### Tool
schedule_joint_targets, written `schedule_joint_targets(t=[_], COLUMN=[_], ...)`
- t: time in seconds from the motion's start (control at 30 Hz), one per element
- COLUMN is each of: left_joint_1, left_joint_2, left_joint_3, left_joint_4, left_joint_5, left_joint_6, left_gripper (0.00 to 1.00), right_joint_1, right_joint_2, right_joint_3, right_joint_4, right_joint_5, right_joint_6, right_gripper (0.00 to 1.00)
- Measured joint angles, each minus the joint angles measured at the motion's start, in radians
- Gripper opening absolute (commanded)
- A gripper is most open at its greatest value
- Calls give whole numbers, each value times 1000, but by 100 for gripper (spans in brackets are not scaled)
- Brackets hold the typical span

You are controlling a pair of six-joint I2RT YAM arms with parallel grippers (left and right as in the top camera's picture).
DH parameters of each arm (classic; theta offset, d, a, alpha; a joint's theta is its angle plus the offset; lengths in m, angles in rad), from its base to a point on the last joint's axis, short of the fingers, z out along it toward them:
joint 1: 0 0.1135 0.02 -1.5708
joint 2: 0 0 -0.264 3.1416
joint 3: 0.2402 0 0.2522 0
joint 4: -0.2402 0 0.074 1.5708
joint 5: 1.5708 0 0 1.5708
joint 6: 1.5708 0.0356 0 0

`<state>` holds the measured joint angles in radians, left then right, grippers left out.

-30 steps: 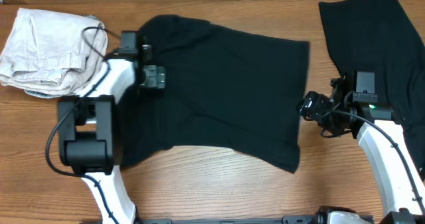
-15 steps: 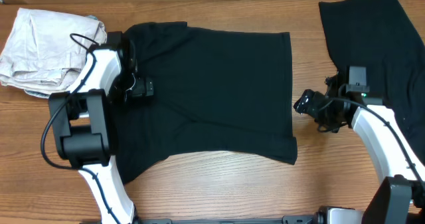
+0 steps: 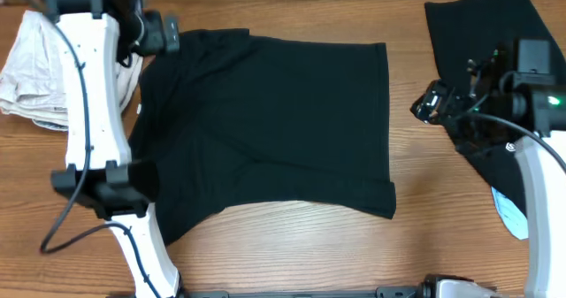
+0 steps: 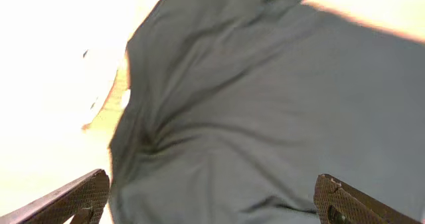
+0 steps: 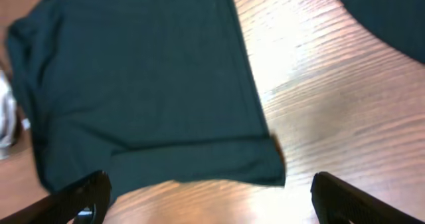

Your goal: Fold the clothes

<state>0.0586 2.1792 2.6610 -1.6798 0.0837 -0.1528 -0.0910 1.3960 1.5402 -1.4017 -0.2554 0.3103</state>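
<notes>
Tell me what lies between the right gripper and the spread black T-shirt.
Only bare wooden table separates the right gripper from the T-shirt; the overhead view shows it.

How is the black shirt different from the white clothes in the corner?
The shirt is black; the white clothes are pale. The shirt lies spread flat; the white clothes sit folded in a stack. The shirt covers more table. Both are soft cloth.

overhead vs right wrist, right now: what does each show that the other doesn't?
Overhead only: the right arm and a pale blue item beside it. Right wrist only: the right fingers up close, spread with nothing between. Both: the black T-shirt flat on the wooden table, and part of a second black garment.
</notes>
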Motion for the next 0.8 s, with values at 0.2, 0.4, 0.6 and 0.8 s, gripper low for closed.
schedule_joint_targets(t=[0.2, 0.4, 0.6, 0.8], left_joint_1=[-27, -63, -79, -79], left_joint_2=[-152, -426, -754, -854], left_joint_3=[14, -155, -609, -1090], left_joint_4=[-5, -3, -2, 4], left_joint_5=[72, 23, -63, -116], left_joint_6=[-3, -34, -176, -404], left_gripper=[100, 100, 100, 100], right_joint_1=[0, 0, 0, 0], right_joint_2=[-135, -279, -314, -305], right_joint_3=[52, 59, 53, -130], right_joint_4=[-79, -106, -212, -179], right_joint_5=[-11, -11, 40, 81], right_joint_6=[0, 0, 63, 176], right_gripper=[100, 100, 100, 100])
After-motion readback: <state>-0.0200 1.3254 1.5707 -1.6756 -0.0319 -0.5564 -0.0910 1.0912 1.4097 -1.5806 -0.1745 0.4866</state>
